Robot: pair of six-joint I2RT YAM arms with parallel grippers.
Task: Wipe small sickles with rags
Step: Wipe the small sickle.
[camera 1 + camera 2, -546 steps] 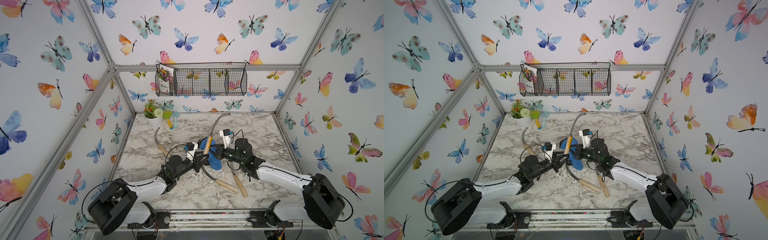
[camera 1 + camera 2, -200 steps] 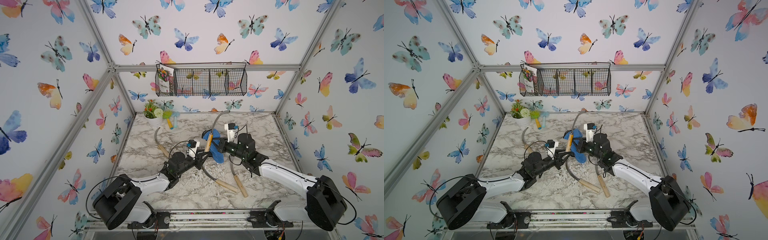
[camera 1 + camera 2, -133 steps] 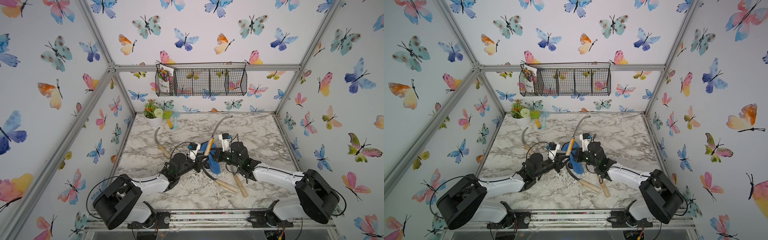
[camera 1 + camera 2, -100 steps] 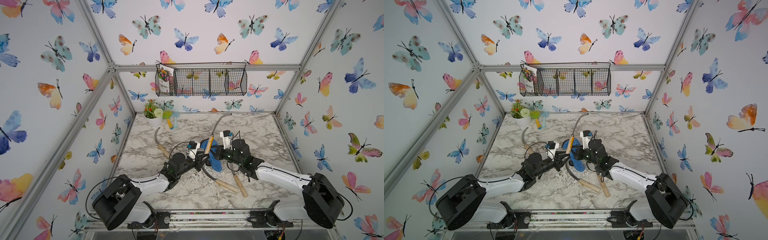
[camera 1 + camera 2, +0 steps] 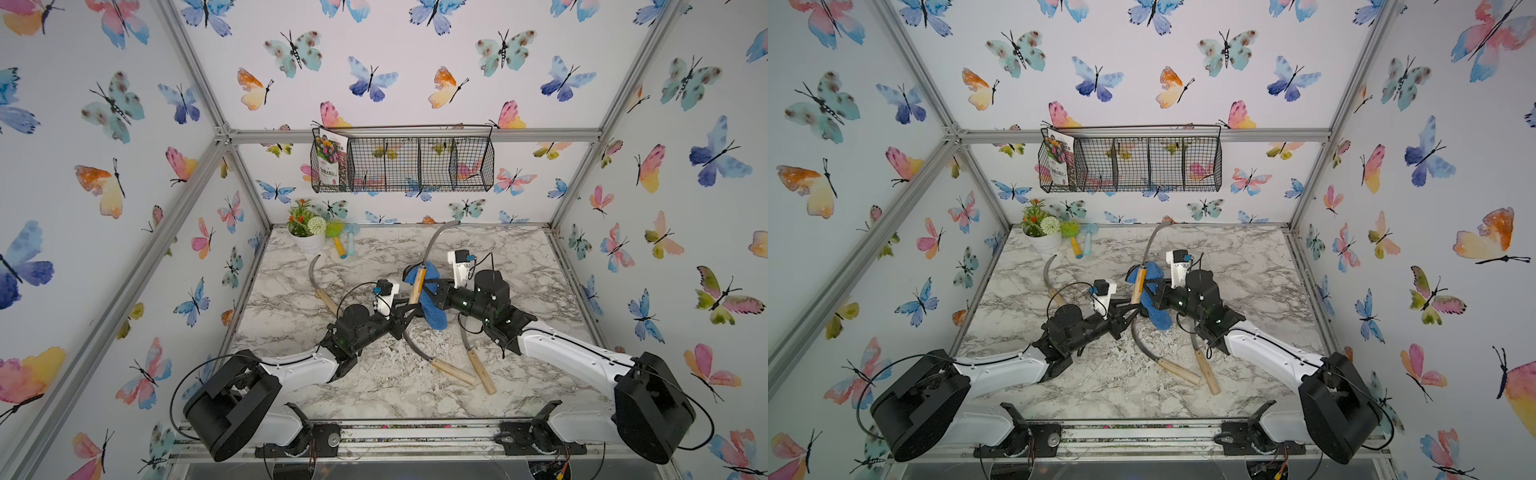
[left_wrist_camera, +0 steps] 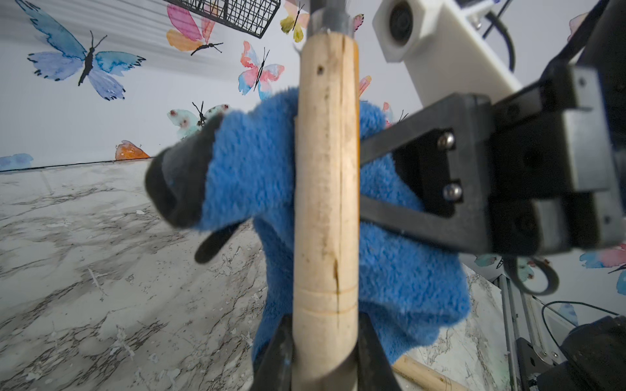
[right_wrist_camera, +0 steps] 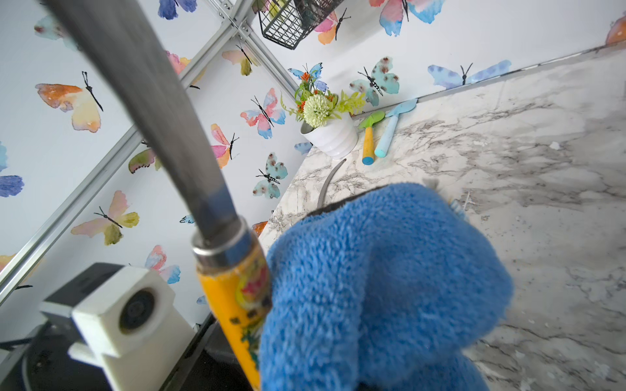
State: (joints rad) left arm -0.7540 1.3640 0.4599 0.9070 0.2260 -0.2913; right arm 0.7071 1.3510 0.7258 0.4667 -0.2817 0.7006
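Note:
My left gripper point(image 5: 409, 308) is shut on the lower end of one small sickle's pale wooden handle point(image 5: 417, 284) point(image 6: 325, 203). It holds the sickle upright, and the grey blade point(image 5: 436, 239) point(image 7: 152, 118) curves toward the back wall. My right gripper point(image 5: 434, 296) is shut on the fluffy blue rag point(image 5: 434, 318) point(image 7: 389, 287). The rag presses against the handle just below the metal collar and hides the right gripper's fingertips in the right wrist view. Another sickle point(image 5: 318, 280) lies on the marble to the left. Two more sickles point(image 5: 451, 370) point(image 5: 482, 376) lie side by side toward the front.
A white flower pot point(image 5: 309, 241) stands in the back left corner, with a yellow-handled toy tool point(image 5: 338, 249) and a light-blue toy tool point(image 5: 351, 243) beside it. A black wire basket point(image 5: 403, 164) holding a seed packet hangs on the back wall. Aluminium frame posts border the table.
The right gripper slid the rag from near the blade's base down along the handle, then back up toward the blade. The left gripper kept its hold, and the sickle tilted a little.

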